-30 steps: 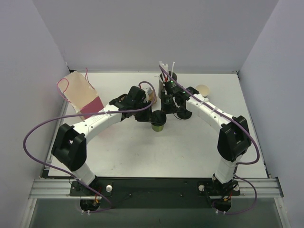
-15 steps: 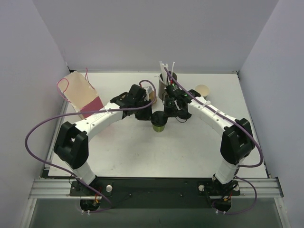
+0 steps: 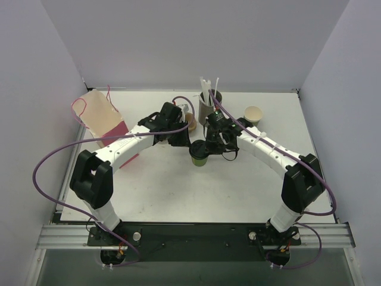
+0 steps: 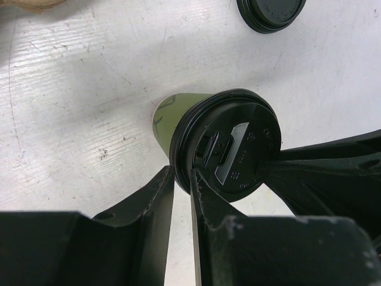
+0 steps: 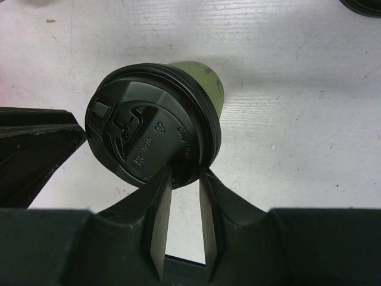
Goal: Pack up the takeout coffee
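The takeout coffee (image 3: 199,156) stands mid-table, a small green paper cup (image 4: 172,119) capped by a black round lid (image 4: 238,143). My left gripper (image 3: 187,145) comes in from the left. Its narrow jaws (image 4: 183,179) pinch the lid's rim, one finger over the lid's top and one outside it. From the right, my right gripper (image 3: 212,146) holds the opposite side. The lid's rim (image 5: 196,149) sits between its two fingers (image 5: 186,176). The green cup wall (image 5: 202,74) shows behind the lid (image 5: 143,137).
A tan and pink paper bag (image 3: 101,119) lies at the back left. A grey holder of white straws (image 3: 206,104) and a second cup with a cream inside (image 3: 253,114) stand behind the arms. A spare black lid (image 4: 271,12) lies near the cup.
My right gripper has moved slightly toward the front of the table, staying at the cup's lid. The left gripper has stayed at the cup, shifting only slightly.
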### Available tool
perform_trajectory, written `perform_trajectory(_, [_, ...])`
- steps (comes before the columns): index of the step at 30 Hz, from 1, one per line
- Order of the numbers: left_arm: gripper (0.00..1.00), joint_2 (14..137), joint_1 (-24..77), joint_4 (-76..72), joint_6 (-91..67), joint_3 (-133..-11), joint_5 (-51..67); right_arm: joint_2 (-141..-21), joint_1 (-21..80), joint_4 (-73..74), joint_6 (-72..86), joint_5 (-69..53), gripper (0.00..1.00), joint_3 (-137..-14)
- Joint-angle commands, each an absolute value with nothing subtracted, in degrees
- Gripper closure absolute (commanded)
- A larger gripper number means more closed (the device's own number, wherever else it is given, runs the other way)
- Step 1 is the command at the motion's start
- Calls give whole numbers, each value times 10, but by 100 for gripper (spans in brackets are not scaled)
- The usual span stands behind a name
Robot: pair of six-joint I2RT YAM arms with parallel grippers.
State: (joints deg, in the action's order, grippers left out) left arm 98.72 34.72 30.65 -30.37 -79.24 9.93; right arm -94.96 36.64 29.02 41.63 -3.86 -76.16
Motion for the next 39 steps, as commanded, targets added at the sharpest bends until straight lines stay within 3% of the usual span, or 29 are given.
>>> perform_trajectory(1, [71, 979, 347, 305, -290, -819, 103, -925, 352, 308, 423, -28, 78, -764])
perform_trajectory(6, [65, 973, 347, 308, -287, -823, 105, -924, 346, 311, 408, -22, 77, -799])
perform_trajectory(20, [62, 969, 347, 309, -290, -842, 120, -958, 341, 334, 382, -7, 78, -833])
perform_trajectory(39, [66, 1027, 356, 286, -290, -824, 132, -993, 341, 324, 378, -11, 85, -817])
